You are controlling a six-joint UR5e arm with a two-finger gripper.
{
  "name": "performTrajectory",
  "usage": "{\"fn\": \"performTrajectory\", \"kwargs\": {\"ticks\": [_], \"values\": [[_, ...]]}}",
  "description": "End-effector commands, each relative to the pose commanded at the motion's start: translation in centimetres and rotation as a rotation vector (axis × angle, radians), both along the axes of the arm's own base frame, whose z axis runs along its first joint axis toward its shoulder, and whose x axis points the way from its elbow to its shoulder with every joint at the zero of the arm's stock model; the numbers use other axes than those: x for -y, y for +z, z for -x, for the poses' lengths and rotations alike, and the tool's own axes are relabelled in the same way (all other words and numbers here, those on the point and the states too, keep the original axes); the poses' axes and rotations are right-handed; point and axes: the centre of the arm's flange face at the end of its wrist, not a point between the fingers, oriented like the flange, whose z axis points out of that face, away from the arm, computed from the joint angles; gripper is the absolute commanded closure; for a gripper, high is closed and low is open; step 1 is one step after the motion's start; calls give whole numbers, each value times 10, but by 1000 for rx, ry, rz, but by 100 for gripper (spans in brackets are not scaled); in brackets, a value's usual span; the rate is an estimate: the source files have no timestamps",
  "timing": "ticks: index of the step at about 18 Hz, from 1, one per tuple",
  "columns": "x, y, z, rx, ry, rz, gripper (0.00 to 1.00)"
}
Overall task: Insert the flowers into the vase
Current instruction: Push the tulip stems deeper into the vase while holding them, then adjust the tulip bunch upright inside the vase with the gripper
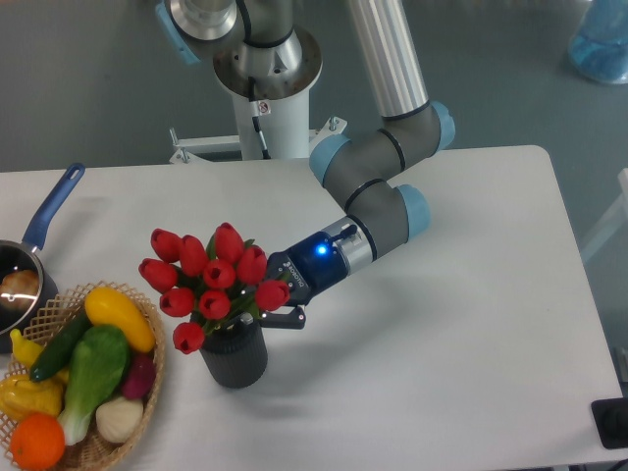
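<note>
Flowers (211,285): tight bunch of red tulips w/ smooth closed oval buds, glossy, plastic-looking, green leaves showing between them; the bunch stands in the vase (235,359) w/ stems down in its mouth, buds spreading wider than the rim and leaning a bit to the left. Vase is a small dark grey cylinder, matte, upright on the white surface (442,373) just right of the basket (98,446). Gripper (263,316) comes in low from the right, just above the vase rim, right at the base of the bunch; its black fingers (287,318) are partly behind buds and leaves, so can't tell if they clamp the stems or sit apart. Wrist is dark blue w/ a lit blue LED; arm (378,196) has grey rounded joints w/ light blue caps and a shiny metal tube going up out of view. Basket is woven wicker, round, cut off by the bottom edge, holding smooth fruit and veg: a yellow one, green ones, an orange, a whitish bulb. Pan (25,270) at left edge: steel bowl, long blue handle pointing up-right. Surface is flat, white, w/ rounded corners.
</note>
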Motion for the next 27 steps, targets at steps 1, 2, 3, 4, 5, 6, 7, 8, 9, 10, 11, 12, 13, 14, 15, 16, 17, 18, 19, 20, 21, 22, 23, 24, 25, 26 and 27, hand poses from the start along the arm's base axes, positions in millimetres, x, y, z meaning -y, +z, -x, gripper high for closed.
{"fn": "performTrajectory", "kwargs": {"ticks": [1, 2, 3, 4, 5, 6, 7, 8, 9, 10, 11, 12, 13, 14, 15, 16, 17, 18, 19, 20, 21, 22, 23, 24, 25, 26, 27], "values": [[0, -1, 0, 1, 0, 1, 85], [0, -2, -1, 3, 0, 2, 85], [0, -2, -1, 3, 0, 2, 85], [1, -2, -1, 4, 0, 2, 85], [1, -2, -1, 4, 0, 2, 85], [1, -3, -1, 5, 0, 3, 85], [1, -3, -1, 4, 0, 2, 85], [1, -2, -2, 4, 0, 2, 85], [1, -3, -1, 5, 0, 3, 85], [1, -3, -1, 4, 0, 2, 84], [1, -3, -1, 4, 0, 2, 83], [1, -3, -1, 5, 0, 3, 82], [1, -2, -2, 3, 0, 2, 82], [1, -3, -1, 3, 0, 2, 81], [1, -3, -1, 3, 2, 2, 81], [1, -3, -1, 3, 2, 2, 81], [1, -3, -1, 2, 2, 3, 81], [1, -3, -1, 2, 2, 3, 81], [1, -3, -1, 3, 0, 2, 80], [1, -3, -1, 3, 2, 2, 78], [1, -3, -1, 3, 2, 2, 78], [2, -2, -1, 0, 2, 2, 77], [1, -3, -1, 2, 2, 3, 77], [1, -3, -1, 3, 2, 2, 76], [1, -3, -1, 0, 2, 0, 75], [1, -3, -1, -5, 2, -3, 74], [1, -3, -1, -8, 2, -5, 74]]}}
